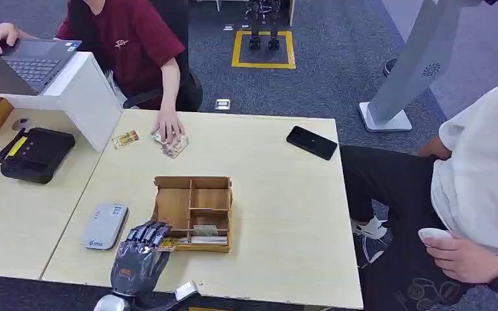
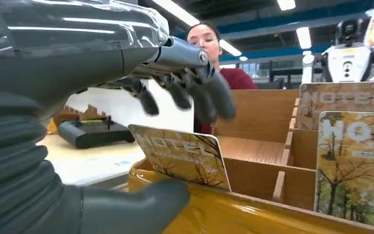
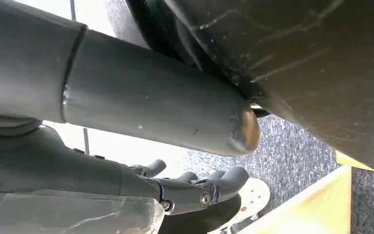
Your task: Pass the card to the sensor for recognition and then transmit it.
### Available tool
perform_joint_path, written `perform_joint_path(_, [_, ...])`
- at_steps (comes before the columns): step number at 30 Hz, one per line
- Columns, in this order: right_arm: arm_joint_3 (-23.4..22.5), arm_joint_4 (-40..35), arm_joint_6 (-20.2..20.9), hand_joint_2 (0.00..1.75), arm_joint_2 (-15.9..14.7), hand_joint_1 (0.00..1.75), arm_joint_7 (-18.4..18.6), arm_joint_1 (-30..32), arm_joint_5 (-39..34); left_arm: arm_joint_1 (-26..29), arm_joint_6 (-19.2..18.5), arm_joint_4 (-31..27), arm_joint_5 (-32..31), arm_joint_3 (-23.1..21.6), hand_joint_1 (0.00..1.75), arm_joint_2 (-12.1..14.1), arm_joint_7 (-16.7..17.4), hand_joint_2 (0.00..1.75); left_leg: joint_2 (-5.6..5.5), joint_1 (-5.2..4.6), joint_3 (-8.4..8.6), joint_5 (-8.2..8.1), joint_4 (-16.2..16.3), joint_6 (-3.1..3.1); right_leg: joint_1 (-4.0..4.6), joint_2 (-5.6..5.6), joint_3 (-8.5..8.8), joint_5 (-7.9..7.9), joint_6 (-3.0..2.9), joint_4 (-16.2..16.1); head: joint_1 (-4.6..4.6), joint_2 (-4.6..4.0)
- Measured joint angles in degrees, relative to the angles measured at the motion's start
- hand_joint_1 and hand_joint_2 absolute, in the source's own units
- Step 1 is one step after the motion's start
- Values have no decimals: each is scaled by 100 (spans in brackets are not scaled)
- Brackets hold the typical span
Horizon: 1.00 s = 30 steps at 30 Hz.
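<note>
Low in the frame, my left hand (image 1: 139,258) pinched one hotel card (image 2: 182,155) at the wooden box's (image 1: 194,212) near-left corner; two more cards (image 2: 353,161) stood inside. My right hand (image 3: 195,187) hung open, holding nothing.

a: surface of the table (image 1: 285,214)?
b: pale wood-grain laminate, smooth and matt.
a: the divided box (image 1: 193,212)?
b: bare light wood, unvarnished in look, with yellow glossy tape along one edge.
a: the card (image 2: 180,155)?
b: printed card stock with a slight sheen.
a: the left hand (image 1: 139,258)?
b: dark grey matt plastic, with a clear glossy film over the wrist.
a: the floor (image 1: 324,84)?
b: grey carpet, rough.
</note>
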Motion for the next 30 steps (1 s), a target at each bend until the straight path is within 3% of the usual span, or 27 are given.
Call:
perform_joint_path(19, [2, 0, 15, 0, 0, 0, 31, 2, 9, -63, -98, -79, 492, 4, 175, -101, -313, 175, 0, 0, 1, 0, 0, 0, 0, 0, 0, 0, 0, 0, 0, 0])
perform_joint_path(25, [4, 0, 17, 0, 0, 0, 46, 8, 11, -153, -30, -858, 444, 230, 175, -153, -466, 175, 0, 0, 1, 0, 1, 0, -1, 0, 0, 1, 0, 0, 0, 0])
perform_joint_path(30, [20, 0, 26, 0, 0, 0, 44, 9, 48, -437, 28, -1479, 306, 467, 175, -188, -404, 175, 0, 0, 2, 1, 1, 0, 0, 0, 1, 3, -1, 0, 2, 0])
